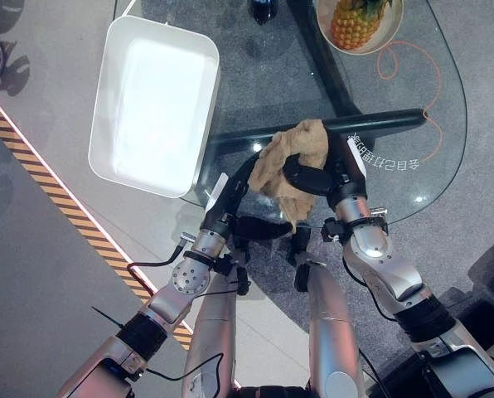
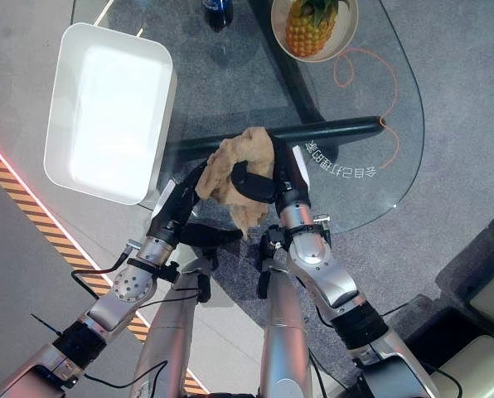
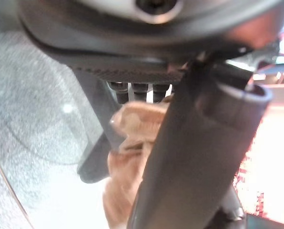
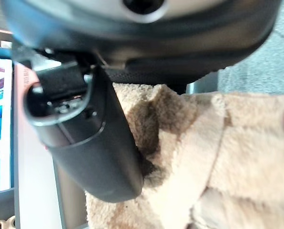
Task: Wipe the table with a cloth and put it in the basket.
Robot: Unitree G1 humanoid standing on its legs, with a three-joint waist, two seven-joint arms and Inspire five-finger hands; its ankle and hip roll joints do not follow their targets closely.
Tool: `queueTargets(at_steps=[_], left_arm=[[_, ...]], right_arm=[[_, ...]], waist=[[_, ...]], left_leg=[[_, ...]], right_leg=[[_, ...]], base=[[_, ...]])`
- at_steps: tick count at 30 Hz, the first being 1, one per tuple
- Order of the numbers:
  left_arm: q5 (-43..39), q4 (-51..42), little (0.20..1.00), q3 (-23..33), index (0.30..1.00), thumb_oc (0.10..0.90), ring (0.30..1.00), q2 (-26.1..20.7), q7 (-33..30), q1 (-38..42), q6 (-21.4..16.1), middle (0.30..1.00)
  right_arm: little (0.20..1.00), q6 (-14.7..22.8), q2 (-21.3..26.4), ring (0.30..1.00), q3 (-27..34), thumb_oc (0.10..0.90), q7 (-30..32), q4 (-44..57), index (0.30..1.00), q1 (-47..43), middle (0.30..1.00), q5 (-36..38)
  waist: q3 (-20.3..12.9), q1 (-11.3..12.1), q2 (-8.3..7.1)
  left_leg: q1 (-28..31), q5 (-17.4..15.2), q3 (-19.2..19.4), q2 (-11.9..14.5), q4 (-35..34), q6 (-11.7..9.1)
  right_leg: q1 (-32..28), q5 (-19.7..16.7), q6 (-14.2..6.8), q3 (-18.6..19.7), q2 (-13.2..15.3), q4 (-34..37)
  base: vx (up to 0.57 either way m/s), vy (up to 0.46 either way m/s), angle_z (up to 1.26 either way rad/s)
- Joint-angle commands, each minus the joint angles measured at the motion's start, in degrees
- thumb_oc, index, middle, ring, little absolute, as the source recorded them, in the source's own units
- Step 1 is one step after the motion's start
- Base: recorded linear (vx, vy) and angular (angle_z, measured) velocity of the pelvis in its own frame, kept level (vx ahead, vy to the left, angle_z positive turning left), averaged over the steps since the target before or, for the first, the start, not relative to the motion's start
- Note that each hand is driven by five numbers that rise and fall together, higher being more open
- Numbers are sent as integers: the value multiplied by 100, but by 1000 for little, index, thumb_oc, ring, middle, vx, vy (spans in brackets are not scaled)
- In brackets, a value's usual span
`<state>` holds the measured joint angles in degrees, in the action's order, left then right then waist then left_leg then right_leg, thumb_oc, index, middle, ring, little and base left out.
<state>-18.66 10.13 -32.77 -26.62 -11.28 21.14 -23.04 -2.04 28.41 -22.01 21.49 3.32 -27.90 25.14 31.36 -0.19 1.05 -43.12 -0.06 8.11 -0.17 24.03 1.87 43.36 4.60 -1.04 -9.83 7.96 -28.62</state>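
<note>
A tan fleece cloth (image 1: 301, 145) hangs bunched just above the near edge of the round glass table (image 1: 396, 99). My right hand (image 1: 317, 178) is shut on it, thumb (image 4: 85, 138) curled across the front of the cloth (image 4: 218, 152). My left hand (image 1: 230, 195) reaches in from the left. Its fingers lie fairly straight against the cloth's left edge, and its thumb (image 3: 194, 157) stands apart below the hanging tail (image 3: 132, 124). The white basket (image 1: 152, 99) sits on the table's left side, a short way left of both hands.
A bowl with a pineapple (image 1: 355, 21) stands at the table's far side, a dark bottle (image 1: 263, 8) beside it. A black bar (image 1: 388, 122) runs under the glass. Yellow-black striped tape (image 1: 65, 207) crosses the floor to the left.
</note>
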Motion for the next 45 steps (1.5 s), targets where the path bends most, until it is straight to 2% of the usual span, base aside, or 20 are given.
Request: queueTargets(at_steps=[1, 4, 6, 7, 8, 9, 10, 11, 19, 23, 35, 41, 45], left_arm=[[-878, -1078, 900, -42, 900, 800, 900, 233, 785, -390, 38, 900], [-1746, -1144, 900, -39, 900, 800, 900, 375, 1281, -475, 370, 900], [-2085, -1209, 900, -15, 900, 800, 900, 465, 1510, -536, 435, 900], [-2224, -1245, 900, -46, 900, 800, 900, 493, 1623, -627, 488, 900], [-2272, -1260, 900, -18, 900, 800, 900, 492, 1658, -555, 508, 900], [-2330, -1266, 900, -47, 900, 800, 900, 505, 1708, -633, 531, 900], [-2596, -1342, 900, -53, 900, 800, 900, 589, 1964, -644, 773, 900], [-2617, -1369, 900, -61, 900, 800, 900, 604, 1985, -652, 789, 900], [-2706, -1555, 900, -14, 900, 800, 900, 649, 1726, -535, 930, 900], [-2633, -1565, 900, 44, 900, 800, 900, 629, 1553, -549, 943, 900], [-3381, -1689, 900, 302, 900, 800, 900, 781, 1386, -666, 913, 900], [-4071, -1913, 900, 476, 900, 800, 900, 832, 1595, -754, 1003, 900], [-4045, -1967, 900, 456, 900, 800, 900, 880, 1631, -733, 1037, 900]], right_arm=[[200, 670, -142, 300, 354, 100, -56, 1460, 300, -599, 300, -34], [200, 594, -166, 300, 323, 100, -77, 1485, 300, -635, 300, -74], [200, 566, -203, 300, 282, 100, -100, 1479, 300, -642, 300, -141], [200, 548, -231, 300, 257, 100, -106, 1466, 300, -570, 300, -153], [200, 540, -221, 300, 273, 100, -109, 1473, 300, -646, 300, -156], [200, 535, -238, 300, 254, 100, -114, 1463, 300, -573, 300, -155], [200, 515, -269, 300, 230, 100, -145, 1424, 300, -579, 300, -176], [200, 509, -268, 300, 226, 100, -158, 1421, 300, -572, 300, -168], [200, 234, -311, 300, -18, 100, -430, 1396, 300, -696, 300, -43], [200, 214, -345, 300, -134, 100, -590, 1407, 300, -653, 300, 32], [200, -97, -411, 300, -521, 100, -887, 1380, 300, -369, 300, -382], [200, 102, -320, 300, -456, 100, -812, 1280, 300, -103, 300, -396], [200, 198, -338, 300, -438, 100, -883, 1263, 300, -48, 300, -388]], waist=[[-156, 98, 59], [-156, 97, 82], [-156, 103, 95], [-156, 114, 108], [-156, 106, 98], [-156, 115, 109], [-156, 112, 118], [-156, 111, 119], [-156, 127, 135], [-156, 147, 122], [-156, 188, 97], [-156, 165, 60], [-156, 147, 42]], left_leg=[[397, -507, 190, -205, -80, 230], [381, -499, 195, -212, -97, 239], [392, -505, 203, -219, -119, 252], [550, -689, 160, -221, -73, 225], [396, -512, 206, -215, -121, 257], [550, -690, 161, -219, -74, 227], [544, -693, 159, -229, -80, 238], [557, -705, 155, -233, -81, 242], [523, -653, 130, -265, -114, 249], [501, -639, 101, -274, -105, 250], [490, -602, 84, -292, -131, 241], [461, -593, 98, -278, -149, 236], [426, -597, 90, -274, -123, 226]], right_leg=[[-108, -289, -133, -38, -318, 226], [-88, -306, -140, -31, -314, 245], [-87, -308, -144, -43, -308, 258], [-227, -134, -199, -10, -307, 176], [-92, -306, -143, -47, -300, 260], [-229, -135, -198, -12, -304, 179], [-224, -137, -197, -10, -302, 188], [-241, -129, -198, -9, -303, 195], [-234, -137, -176, 11, -322, 239], [-232, -145, -166, 8, -327, 254], [-220, -114, -145, -68, -310, 226], [-210, -128, -152, -79, -320, 261], [-191, -134, -150, -80, -315, 263]], base=[[0, 0, 0], [0, 0, 0], [39, 11, 0], [0, 0, 0], [74, 15, 0], [0, 0, 0], [80, 25, 3], [12, 13, 5], [2, 2, 2], [0, 0, 0], [0, 0, 0], [-2, -11, 0], [-2, -8, 0]])
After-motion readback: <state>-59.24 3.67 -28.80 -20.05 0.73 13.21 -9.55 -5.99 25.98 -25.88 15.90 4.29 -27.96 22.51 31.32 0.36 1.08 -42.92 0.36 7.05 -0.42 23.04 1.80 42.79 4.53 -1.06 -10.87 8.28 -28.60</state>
